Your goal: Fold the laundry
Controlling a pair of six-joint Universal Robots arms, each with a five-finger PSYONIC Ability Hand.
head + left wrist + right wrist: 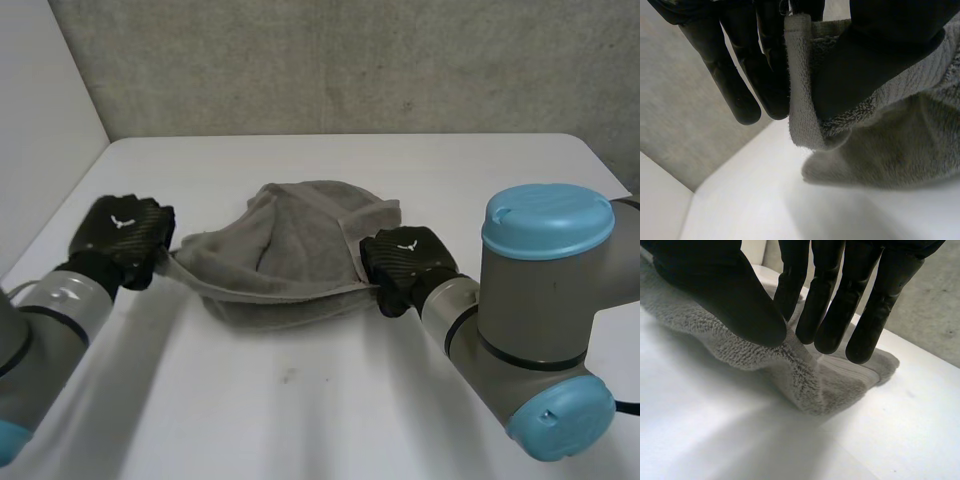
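Item one: grey towel (pixel 290 250), which we are finding crumpled at the middle of the white table (pixel 300 400), one layer doubled over another.

Item two: left hand (pixel 122 235), sitting at the towel's nine o'clock corner. In its wrist view the thumb (pixel 875 50) is pressing the hemmed corner against the fingers (pixel 772 95), so we are recording it as pinching the towel, with the corner held off the surface.

Item three: right hand (pixel 405 262), at the towel's four o'clock edge. Its thumb is bearing down on the pile while its straight fingers are gripping a raised fold from behind.

Both arms are reaching in from opposite sides. A grey concrete wall (pixel 350 60) is running along the table's twelve o'clock side.
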